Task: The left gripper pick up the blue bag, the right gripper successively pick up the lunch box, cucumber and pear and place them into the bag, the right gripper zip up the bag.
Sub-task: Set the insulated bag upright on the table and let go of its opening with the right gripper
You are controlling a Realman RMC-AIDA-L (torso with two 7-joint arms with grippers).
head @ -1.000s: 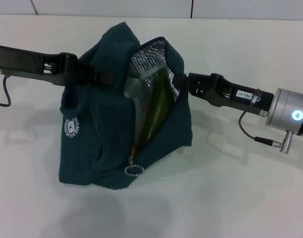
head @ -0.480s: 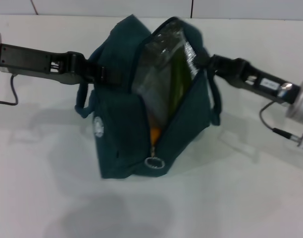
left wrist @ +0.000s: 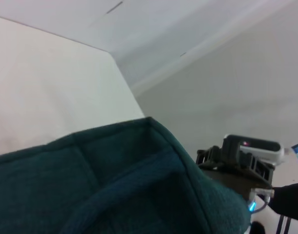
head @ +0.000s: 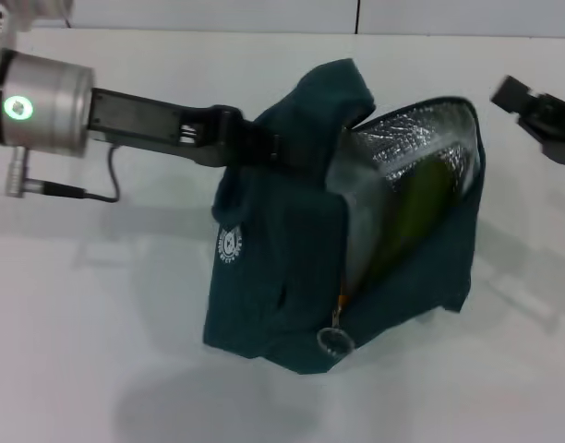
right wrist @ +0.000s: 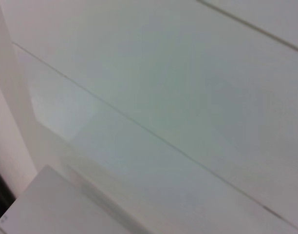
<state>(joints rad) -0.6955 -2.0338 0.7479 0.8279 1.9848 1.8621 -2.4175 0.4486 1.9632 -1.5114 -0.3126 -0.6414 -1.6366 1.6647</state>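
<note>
Two grippers shared the scene unequally. The left gripper [head: 250, 148] was clamped on the upper fabric of the large dark teal fabric bag [head: 292, 277], propping it upright on the white tabletop [head: 98, 351] so its silver-lined mouth gaped. A long dark green cucumber [head: 414, 198] lay inside. The right gripper [head: 532, 111] hung beside the bag, apart; it was nearly shut and empty; I cannot tell whether it was moving. The zipper's metal ring pull [head: 334, 340] hung unzipped.
</note>
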